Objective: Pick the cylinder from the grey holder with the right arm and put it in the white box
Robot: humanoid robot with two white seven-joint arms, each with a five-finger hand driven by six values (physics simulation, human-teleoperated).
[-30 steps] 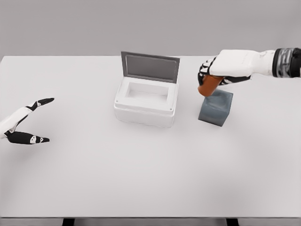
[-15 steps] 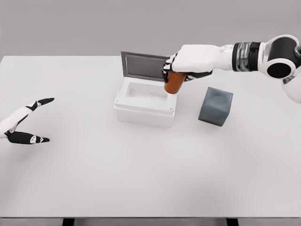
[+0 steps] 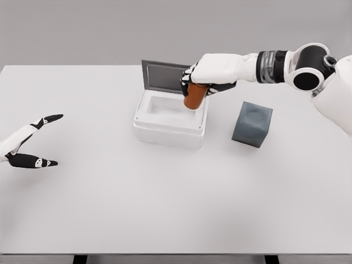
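Currently, head view: cylinder (image 3: 194, 96) is gripped in the closed right hand (image 3: 208, 78), axis near upright, bottom hanging over the white box (image 3: 169, 119) right inner edge; cavity lies below-left. Grey holder (image 3: 252, 124) is vacated; left hand (image 3: 26, 144) rests open.

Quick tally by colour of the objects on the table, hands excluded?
White: 1, the box
Grey: 1, the holder
Orange: 1, the cylinder, held over the box in the right hand
Total: 3
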